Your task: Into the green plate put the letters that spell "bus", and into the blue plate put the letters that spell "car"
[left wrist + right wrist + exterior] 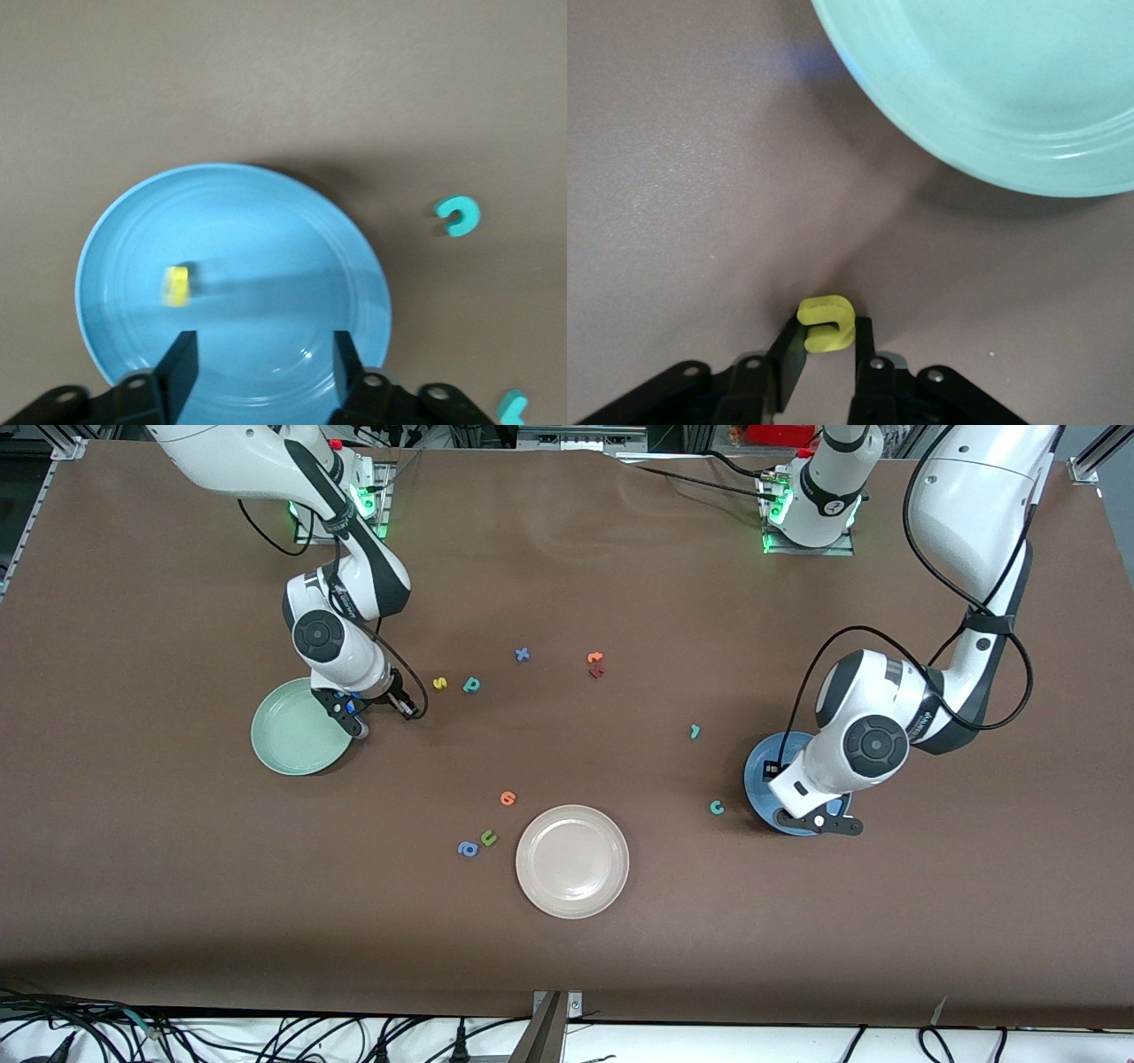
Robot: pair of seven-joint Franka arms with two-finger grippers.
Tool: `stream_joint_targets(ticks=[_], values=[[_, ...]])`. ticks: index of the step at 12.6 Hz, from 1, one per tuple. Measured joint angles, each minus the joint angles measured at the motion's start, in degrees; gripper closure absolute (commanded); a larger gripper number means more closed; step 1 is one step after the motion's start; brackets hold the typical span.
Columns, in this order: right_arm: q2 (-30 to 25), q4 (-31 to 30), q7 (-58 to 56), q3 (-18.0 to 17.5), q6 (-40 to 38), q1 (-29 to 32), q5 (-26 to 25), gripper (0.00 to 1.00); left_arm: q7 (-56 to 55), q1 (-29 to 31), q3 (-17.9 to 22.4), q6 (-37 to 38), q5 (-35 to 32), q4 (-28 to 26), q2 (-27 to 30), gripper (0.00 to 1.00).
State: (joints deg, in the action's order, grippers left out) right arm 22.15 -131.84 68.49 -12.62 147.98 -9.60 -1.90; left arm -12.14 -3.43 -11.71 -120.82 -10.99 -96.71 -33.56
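the right gripper (410, 710) is down at the table just beside the green plate (292, 731), its fingers closed on the yellow "u" (826, 323); only the right wrist view shows that letter, hidden in the front view. the yellow "s" (439, 683) and teal "b" (471, 685) lie near it, toward the table's middle. the left gripper (263, 361) hangs over the blue plate (266, 230), fingers apart and empty, the yellow "a" (176, 286) blurred in the plate. the teal "c" (717, 807) lies just beside the plate, the teal "r" (695, 732) farther from the front camera.
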Motion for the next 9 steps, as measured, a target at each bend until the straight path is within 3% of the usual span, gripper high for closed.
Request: stream_joint_targets(ticks=[5,9], values=[[-0.1,0.0,0.0,0.0,0.0,0.0,0.0,1.00,3.5,-7.3,-0.4,-0.5,0.0,3.4,-2.0,0.00],[-0.8,1.0,-0.3,0.0,-1.9,0.0,0.0,1.00,20.6,-9.1,0.1,-7.6,-0.2,4.3,-7.6,0.02]])
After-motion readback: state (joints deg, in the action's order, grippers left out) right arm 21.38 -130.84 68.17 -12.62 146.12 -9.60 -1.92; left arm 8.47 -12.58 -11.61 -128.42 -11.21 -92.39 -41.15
